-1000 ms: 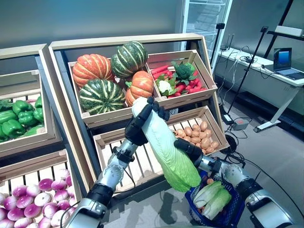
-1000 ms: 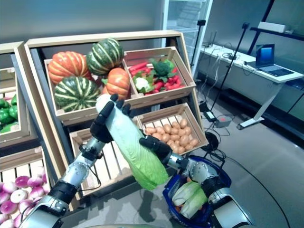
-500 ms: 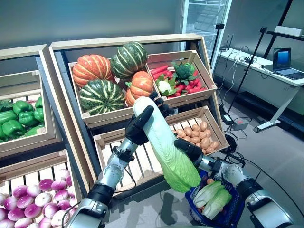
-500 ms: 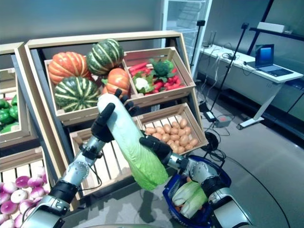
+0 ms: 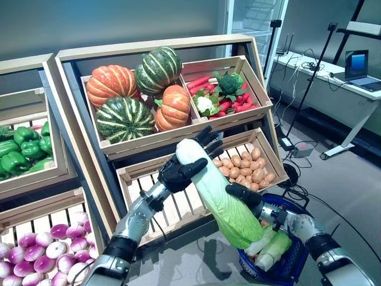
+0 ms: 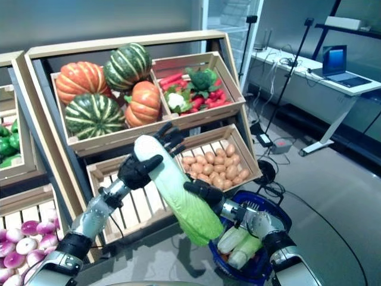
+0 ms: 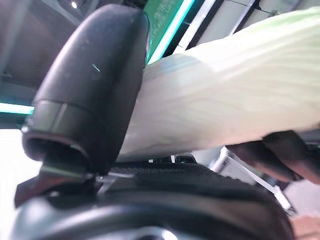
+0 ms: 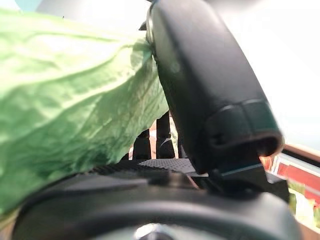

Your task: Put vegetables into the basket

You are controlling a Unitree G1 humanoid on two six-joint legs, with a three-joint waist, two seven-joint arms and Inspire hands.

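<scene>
Cabbage (image 5: 217, 187) is held aloft, leafy end just above the basket (image 5: 296, 269) at 5 o'clock. Left hand (image 5: 181, 170) rests against the white end, fingers fully spread; right hand (image 5: 246, 195) curls round mid-length. Risk: uneven release tips it past the rim, since two cabbages already crowd the basket.

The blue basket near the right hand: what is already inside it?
Inside the blue basket lie pale green cabbages. The big cabbage, between the hands, covers part of the inside.
</scene>
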